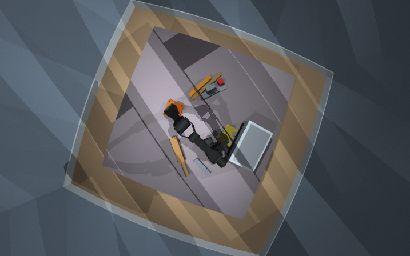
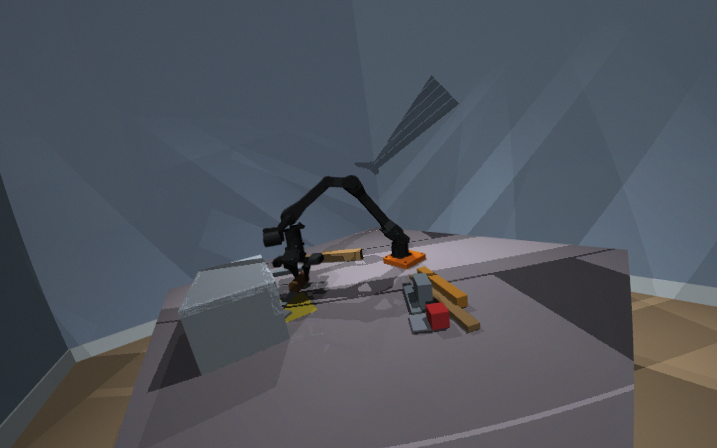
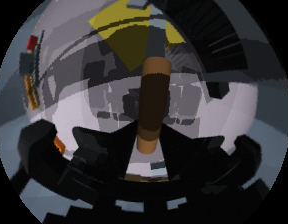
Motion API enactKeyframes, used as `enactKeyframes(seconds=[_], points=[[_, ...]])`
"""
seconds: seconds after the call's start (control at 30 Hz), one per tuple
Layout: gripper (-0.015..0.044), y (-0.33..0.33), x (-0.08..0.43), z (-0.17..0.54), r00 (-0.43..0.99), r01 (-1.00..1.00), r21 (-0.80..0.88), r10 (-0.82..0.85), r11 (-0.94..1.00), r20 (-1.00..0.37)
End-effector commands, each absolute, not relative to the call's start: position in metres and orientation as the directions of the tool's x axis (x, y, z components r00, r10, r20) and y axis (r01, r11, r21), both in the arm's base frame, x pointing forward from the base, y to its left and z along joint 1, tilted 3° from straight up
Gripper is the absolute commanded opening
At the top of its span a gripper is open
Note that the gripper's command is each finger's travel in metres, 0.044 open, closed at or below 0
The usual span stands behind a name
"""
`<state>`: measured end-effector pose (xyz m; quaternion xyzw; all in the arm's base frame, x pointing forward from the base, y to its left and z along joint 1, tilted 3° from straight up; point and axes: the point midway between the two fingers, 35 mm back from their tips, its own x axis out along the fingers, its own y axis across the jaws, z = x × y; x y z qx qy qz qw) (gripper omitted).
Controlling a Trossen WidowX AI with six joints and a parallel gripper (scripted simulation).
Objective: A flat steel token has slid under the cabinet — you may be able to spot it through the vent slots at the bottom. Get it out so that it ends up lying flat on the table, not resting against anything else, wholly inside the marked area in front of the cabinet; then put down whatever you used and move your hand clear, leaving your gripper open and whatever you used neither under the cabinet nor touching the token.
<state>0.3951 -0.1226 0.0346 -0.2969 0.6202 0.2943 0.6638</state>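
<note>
My gripper (image 1: 214,144) (image 2: 298,279) (image 3: 148,123) is shut on the round brown handle (image 3: 155,95) of a tool, low in front of the cabinet. The tool's flat grey blade (image 3: 156,42) reaches over the yellow marked area (image 1: 229,129) (image 2: 306,309) (image 3: 112,24) toward the cabinet (image 1: 252,146) (image 2: 238,328), a pale box with a dark slotted front (image 3: 210,32). A small grey piece (image 1: 234,134) (image 3: 137,4) shows beside the blade's far end, at the area's cabinet side; I cannot tell whether it is the tool's end or the token. The token is not clearly visible elsewhere.
A wooden paddle-shaped piece (image 1: 177,151) (image 2: 341,256) and a grey bar (image 1: 202,166) lie to one side of the arm. Across from them are an orange bar (image 1: 199,86) (image 2: 450,292), a brown bar, a grey block (image 1: 210,88) (image 2: 421,289) and a red cube (image 1: 221,82) (image 2: 437,316).
</note>
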Motion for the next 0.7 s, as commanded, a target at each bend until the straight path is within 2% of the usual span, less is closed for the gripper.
enactKeyframes(seconds=[0.0,0.67], points=[[0.0,-0.117,0.392,0.034,0.056,-0.76,-0.024,0.03,0.65,-0.998],[0.0,-0.116,0.38,0.033,0.055,-0.76,-0.023,0.03,0.65,-0.998]])
